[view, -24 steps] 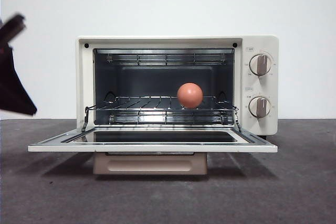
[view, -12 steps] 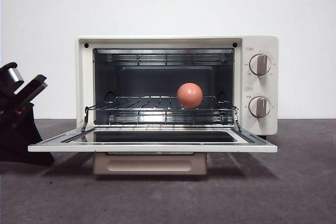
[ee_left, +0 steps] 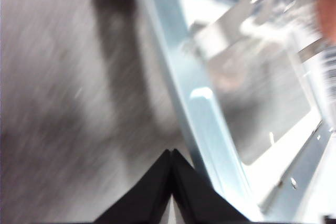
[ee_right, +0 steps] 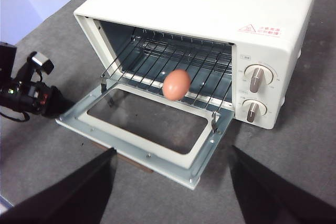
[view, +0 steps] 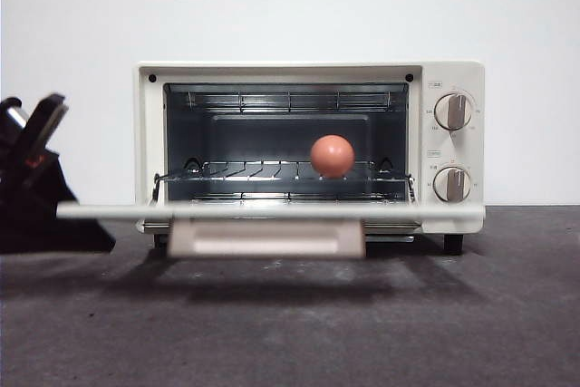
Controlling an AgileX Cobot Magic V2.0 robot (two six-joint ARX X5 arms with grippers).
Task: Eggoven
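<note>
- Cream toaster oven [view: 310, 147] sits mid-bench, open front facing the near edge. The reddish-brown egg [view: 332, 156] is on the wire rack [view: 236, 172] inside, right of centre, same spot as half a sec ago.
- Big change is the door [view: 272, 211]. A sec ago it lay flat and fully dropped, but now it's swung up part-way, seen nearly edge-on and motion-blurred in the front view. The tan handle [view: 267, 238] hangs below it.
- Left tool [ee_left: 171, 156] has its jaws pressed tight together w/ nothing between them. It's low over the bench [view: 453, 333] on the left side, tips just beside the door's left-hand edge.
- It came down from high at the left edge over the last sec. The wrist pic is too smeared to confirm contact.
- Right tool [ee_right: 173, 149] has its jaws spread wide and holds nothing. It hangs back over the near edge, in front of the door – waiting, by the look of it.
- My read is that the egg is already placed, so the loading part looks done and closing is the step in hand. The shut left tool prob. works as a pusher under or against the door's end.
- Left to do: carry the door the rest of the way up till it seats against the oven front.
- Risk – a hard shove could jolt the oven, and the egg is loose on the bars so it could roll. The pusher could also slip off the thin edge and let the door drop back.
</note>
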